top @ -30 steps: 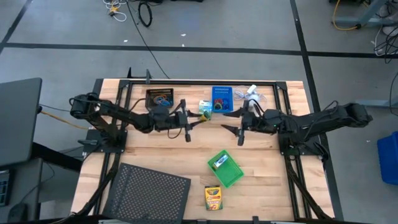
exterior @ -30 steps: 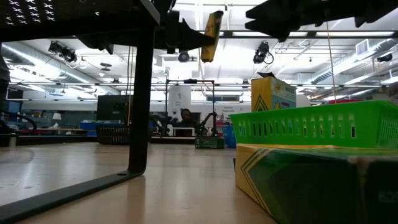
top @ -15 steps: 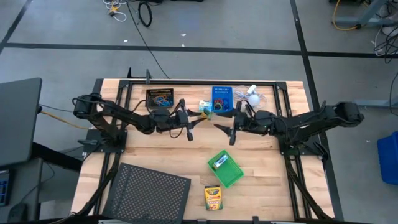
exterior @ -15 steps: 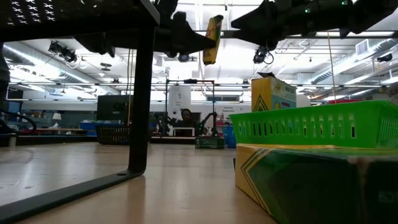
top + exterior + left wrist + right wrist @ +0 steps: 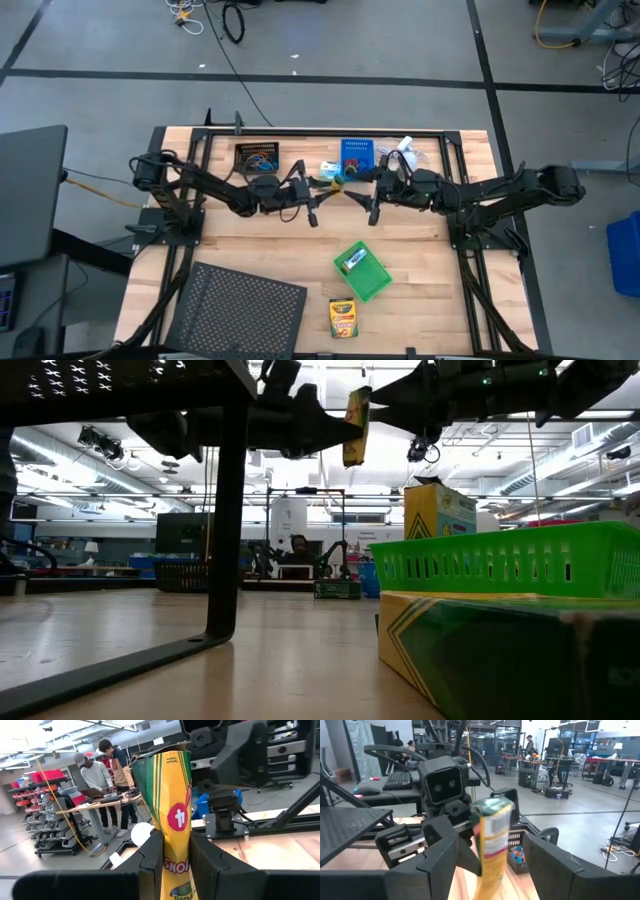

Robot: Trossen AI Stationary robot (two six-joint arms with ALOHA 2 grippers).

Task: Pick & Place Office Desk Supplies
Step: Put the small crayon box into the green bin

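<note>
Table (image 5: pixel 250 255): wooden top, both arms reaching over its middle from either side.

Large black mesh tray (image 5: pixel 240 310): flat at the near left corner.

Green bin (image 5: pixel 361 270): near the centre, toward the front; a small white item inside.

Blue bin (image 5: pixel 356 159) and black bin (image 5: pixel 257 157): along the far edge, well apart; coloured rubber-band loops (image 5: pixel 262 157) lie in the black one.

Yellow crayon box (image 5: pixel 343 318): flat on the table, near edge, just in front of the green bin.

Left gripper (image 5: pixel 171 855): raised above the table centre, fingers clamped on a second crayon box (image 5: pixel 167 815), held upright in the air.

Right gripper (image 5: pixel 487 857): facing the left one, fingers spread wide on either side of the held box, not gripping it.

Green-white small box (image 5: pixel 329 168): far side, between the black and blue bins.
</note>
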